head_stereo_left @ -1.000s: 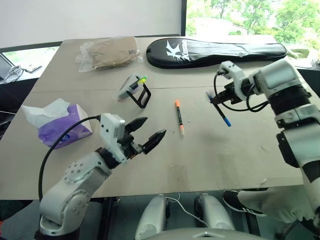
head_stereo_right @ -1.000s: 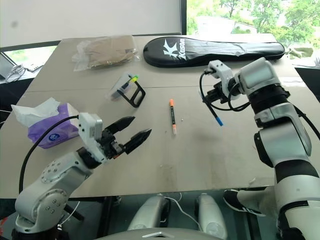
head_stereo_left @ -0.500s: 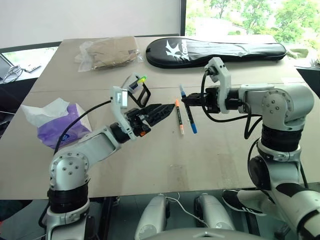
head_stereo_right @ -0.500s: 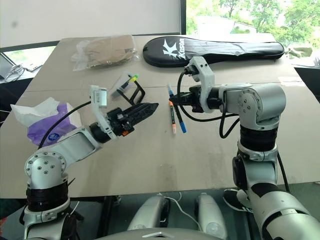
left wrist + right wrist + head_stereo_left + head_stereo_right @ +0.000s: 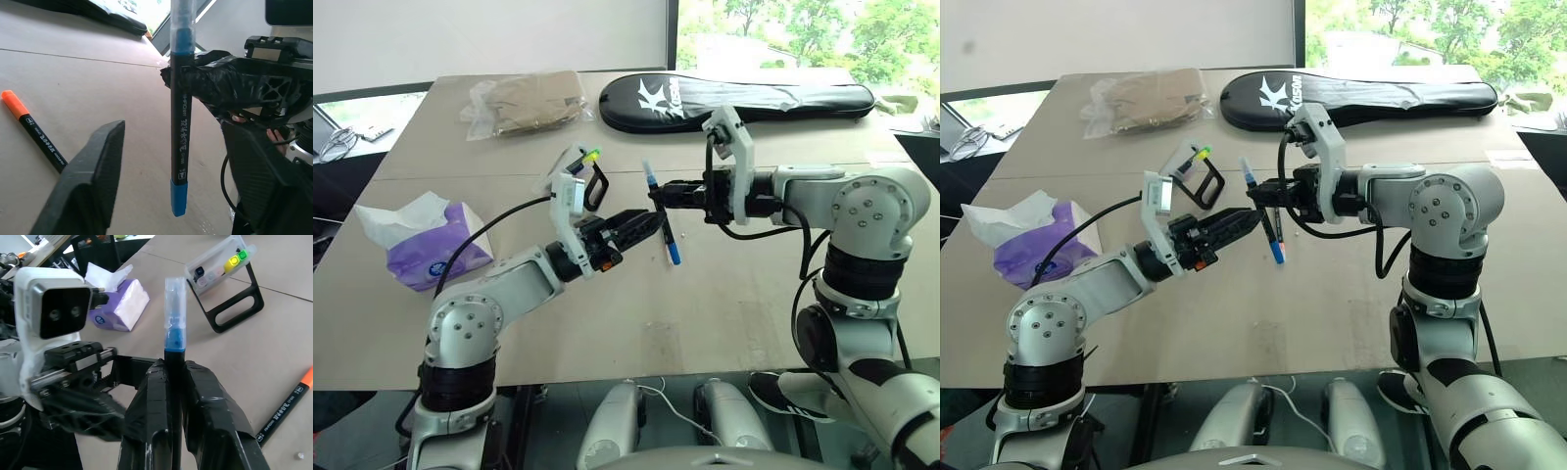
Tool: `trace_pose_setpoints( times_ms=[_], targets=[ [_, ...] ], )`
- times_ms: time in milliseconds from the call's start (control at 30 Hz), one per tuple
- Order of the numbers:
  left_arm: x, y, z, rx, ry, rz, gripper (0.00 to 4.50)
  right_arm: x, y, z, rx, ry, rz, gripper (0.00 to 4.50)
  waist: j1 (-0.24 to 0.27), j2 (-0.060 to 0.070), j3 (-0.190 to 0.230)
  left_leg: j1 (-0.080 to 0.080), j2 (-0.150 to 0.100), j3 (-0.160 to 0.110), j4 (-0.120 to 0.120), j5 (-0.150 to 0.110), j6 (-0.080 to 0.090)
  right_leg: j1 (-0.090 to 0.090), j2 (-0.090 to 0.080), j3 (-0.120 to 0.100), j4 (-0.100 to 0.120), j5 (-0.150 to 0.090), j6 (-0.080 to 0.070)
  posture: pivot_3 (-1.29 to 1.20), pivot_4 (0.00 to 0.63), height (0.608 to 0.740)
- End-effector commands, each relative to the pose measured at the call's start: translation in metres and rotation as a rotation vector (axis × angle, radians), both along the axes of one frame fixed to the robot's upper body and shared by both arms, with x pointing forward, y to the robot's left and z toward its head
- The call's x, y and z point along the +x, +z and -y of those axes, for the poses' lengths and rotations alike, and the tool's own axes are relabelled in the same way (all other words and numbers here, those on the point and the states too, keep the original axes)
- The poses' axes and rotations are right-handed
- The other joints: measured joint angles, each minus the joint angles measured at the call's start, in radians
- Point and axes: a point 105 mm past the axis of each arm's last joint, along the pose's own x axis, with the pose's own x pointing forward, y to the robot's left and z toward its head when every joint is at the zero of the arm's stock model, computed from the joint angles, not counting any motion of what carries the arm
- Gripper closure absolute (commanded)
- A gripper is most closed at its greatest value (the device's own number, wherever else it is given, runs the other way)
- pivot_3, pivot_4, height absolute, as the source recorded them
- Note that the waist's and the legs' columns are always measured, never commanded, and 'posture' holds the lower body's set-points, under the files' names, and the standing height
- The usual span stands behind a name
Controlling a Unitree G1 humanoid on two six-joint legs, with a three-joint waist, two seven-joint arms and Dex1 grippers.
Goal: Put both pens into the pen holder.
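My right gripper (image 5: 659, 194) is shut on the blue-capped pen (image 5: 178, 122), holding it roughly upright above the middle of the table (image 5: 754, 294). My left gripper (image 5: 649, 221) reaches in from the left, open. One of its fingers (image 5: 93, 171) stands on each side of the pen's lower barrel, with gaps showing. The orange pen (image 5: 29, 129) lies flat on the table beneath them. The pen holder (image 5: 576, 174), a clear case on a black wire frame, rests tilted on the table behind my left gripper, with a yellow-green highlighter in it.
A purple tissue box (image 5: 435, 257) sits at the left. A plastic bag of brown material (image 5: 529, 103) and a long black racket bag (image 5: 734, 98) lie along the far edge. The table's front edge runs close below the arms.
My right gripper has carried the blue-capped pen left and nearer, turning it upright. My left gripper has risen and reached forward to the pen, and its fingers have narrowed around it.
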Motion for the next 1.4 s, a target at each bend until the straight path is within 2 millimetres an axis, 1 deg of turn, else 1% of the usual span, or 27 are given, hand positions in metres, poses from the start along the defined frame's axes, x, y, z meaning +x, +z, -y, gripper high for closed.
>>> trace_pose_setpoints(
  times_ms=[33,100,133,167,300,367,400,433,467,500,567,600,667,700,767,833,900,967,1067,1133,1167,1267,1400],
  targets=[
    [-0.001,0.010,0.001,-0.013,-0.007,0.051,3.07,-0.013,0.011,-0.009,0.000,0.067,0.055,4.50,0.001,0.000,0.000,0.000,0.000,0.000,0.000,0.000,0.000,0.000,0.000,0.000,0.000,0.000,0.000,0.00,0.150,0.740],
    [-0.002,0.009,0.002,-0.011,-0.011,0.054,3.96,-0.016,0.012,-0.011,0.005,0.087,0.053,4.50,0.001,0.000,0.000,0.000,0.000,0.000,0.000,0.000,0.000,0.000,0.000,0.000,0.000,0.000,0.000,0.00,0.150,0.740],
    [-0.002,0.009,0.002,-0.013,-0.012,0.055,4.29,-0.018,0.012,-0.011,0.007,0.094,0.053,4.50,0.001,0.000,0.000,0.000,0.000,0.000,0.000,0.000,0.000,0.000,0.000,0.000,0.000,0.000,0.000,0.00,0.150,0.740],
    [-0.002,0.009,0.002,-0.013,-0.012,0.057,4.48,-0.019,0.012,-0.012,0.008,0.098,0.052,4.50,0.001,0.000,0.000,0.000,0.000,0.000,0.000,0.000,0.000,0.000,0.000,0.000,0.000,0.000,0.000,0.00,0.150,0.740],
    [-0.003,0.010,0.002,-0.013,-0.015,0.064,4.48,-0.020,0.012,-0.012,0.006,0.095,0.052,4.50,0.001,0.000,0.000,0.000,0.000,0.000,0.000,0.000,0.000,0.000,0.000,0.000,0.000,0.000,0.000,0.00,0.150,0.740],
    [-0.002,0.010,-0.003,0.001,0.010,0.081,4.48,-0.018,0.015,-0.008,-0.014,0.055,0.127,4.50,0.000,0.000,0.000,0.000,0.000,0.000,0.000,0.000,0.000,0.000,0.000,0.000,0.000,0.000,0.000,0.00,0.150,0.740],
    [-0.001,0.011,-0.006,0.007,0.029,0.093,4.50,-0.018,0.017,-0.005,-0.019,0.047,0.157,3.60,0.000,0.000,0.000,0.000,0.000,0.000,0.000,0.000,0.000,0.000,0.000,0.000,0.000,0.000,0.000,0.00,0.150,0.740],
    [0.000,0.014,-0.010,0.015,0.055,0.110,4.50,-0.019,0.021,-0.001,-0.005,0.040,0.188,3.36,0.000,0.000,0.000,0.000,0.000,0.000,0.000,0.000,0.000,0.000,0.000,0.000,0.000,0.000,0.000,0.00,0.150,0.740],
    [0.002,0.017,-0.014,0.022,0.080,0.134,4.50,-0.018,0.025,0.005,0.004,0.026,0.222,2.84,0.001,0.000,0.000,0.000,0.000,0.000,0.000,0.000,0.000,0.000,0.000,0.000,0.000,0.000,0.000,0.00,0.150,0.740],
    [0.004,0.021,-0.018,0.038,0.109,0.165,4.50,-0.018,0.031,0.012,0.006,0.005,0.286,2.57,0.002,0.000,0.000,0.000,0.000,0.000,0.000,0.000,0.001,0.000,0.000,-0.001,0.000,0.000,0.000,0.00,0.150,0.740],
    [0.006,0.030,-0.023,0.055,0.152,0.216,4.50,-0.023,0.038,0.023,0.000,-0.010,0.410,1.79,0.009,0.000,0.000,-0.001,0.000,-0.001,0.000,-0.001,0.002,0.001,0.001,-0.002,-0.001,0.000,0.000,0.00,0.150,0.740],
    [0.006,0.038,-0.025,0.067,0.166,0.256,4.50,-0.029,0.042,0.030,0.009,0.007,0.466,1.32,0.008,0.000,0.000,-0.001,0.000,-0.001,0.000,-0.001,0.002,0.001,0.001,-0.003,-0.002,0.000,0.000,0.00,0.150,0.740],
    [0.005,0.060,-0.023,0.044,0.170,0.330,4.50,-0.041,0.042,0.042,0.007,0.045,0.538,0.37,0.012,-0.001,0.001,-0.001,0.000,-0.001,0.000,-0.001,0.002,0.002,0.001,-0.003,-0.003,0.000,0.001,0.00,0.150,0.740],
    [0.006,0.070,-0.024,0.045,0.188,0.365,4.50,-0.044,0.040,0.048,-0.005,0.055,0.562,0.06,0.010,-0.001,0.001,-0.001,-0.001,-0.003,0.000,-0.001,0.002,0.003,0.001,-0.004,-0.004,0.000,0.001,0.00,0.150,0.740],
    [0.008,0.084,-0.026,0.118,0.233,0.459,4.50,-0.048,0.031,0.057,-0.029,0.069,0.568,0.06,0.008,-0.002,0.001,-0.001,0.000,-0.003,0.000,-0.001,0.003,0.004,0.000,-0.004,-0.004,0.000,0.001,0.00,0.150,0.740],
    [0.017,0.098,-0.029,0.356,0.340,0.678,4.50,-0.050,0.019,0.069,-0.031,0.057,0.594,0.06,0.003,-0.002,0.001,0.001,0.000,-0.002,0.000,-0.002,0.003,0.005,0.000,-0.003,-0.004,0.000,0.001,0.00,0.150,0.740],
    [0.024,0.103,-0.031,0.557,0.412,0.845,4.50,-0.052,0.015,0.073,-0.018,0.042,0.620,0.06,0.002,-0.002,0.001,0.003,0.000,0.000,-0.002,-0.002,0.003,0.006,0.002,-0.002,-0.004,0.000,0.001,0.00,0.150,0.740],
    [0.033,0.100,-0.034,0.696,0.455,0.950,4.50,-0.051,0.017,0.072,0.034,0.022,0.631,0.06,0.002,-0.001,0.001,0.006,0.001,0.005,-0.003,-0.002,0.004,0.006,0.003,0.002,-0.003,0.000,0.001,0.00,0.150,0.740],
    [0.045,0.093,-0.039,0.810,0.494,1.027,4.50,-0.052,0.015,0.070,0.050,0.012,0.645,0.06,0.006,-0.002,0.001,0.010,0.002,0.007,-0.004,-0.003,0.005,0.009,0.003,0.004,-0.004,0.000,0.001,0.00,0.150,0.740],
    [0.051,0.088,-0.041,0.852,0.500,1.062,4.50,-0.053,0.013,0.069,0.058,0.005,0.648,0.06,0.007,-0.002,0.002,0.010,0.002,0.007,-0.004,-0.003,0.005,0.009,0.003,0.004,-0.004,0.000,0.001,0.00,0.150,0.740],
    [0.058,0.084,-0.043,0.880,0.511,1.067,4.50,-0.053,0.012,0.069,0.058,0.001,0.647,0.06,0.007,-0.003,0.002,0.010,0.002,0.006,-0.004,-0.003,0.005,0.009,0.003,0.004,-0.004,0.000,0.001,0.00,0.150,0.740],
    [0.075,0.077,-0.049,0.900,0.541,1.069,4.50,-0.053,0.011,0.069,0.056,-0.017,0.650,0.06,0.010,-0.004,0.003,0.009,0.002,0.006,-0.004,-0.003,0.005,0.009,0.001,0.003,-0.004,0.000,0.001,0.00,0.150,0.740],
    [0.089,0.069,-0.051,0.948,0.524,1.073,4.50,-0.053,0.011,0.070,0.052,-0.036,0.661,0.06,0.010,-0.005,0.003,0.008,0.002,0.005,-0.003,-0.003,0.005,0.009,0.001,0.002,-0.004,0.000,0.001,0.00,0.150,0.740]
  ],
)
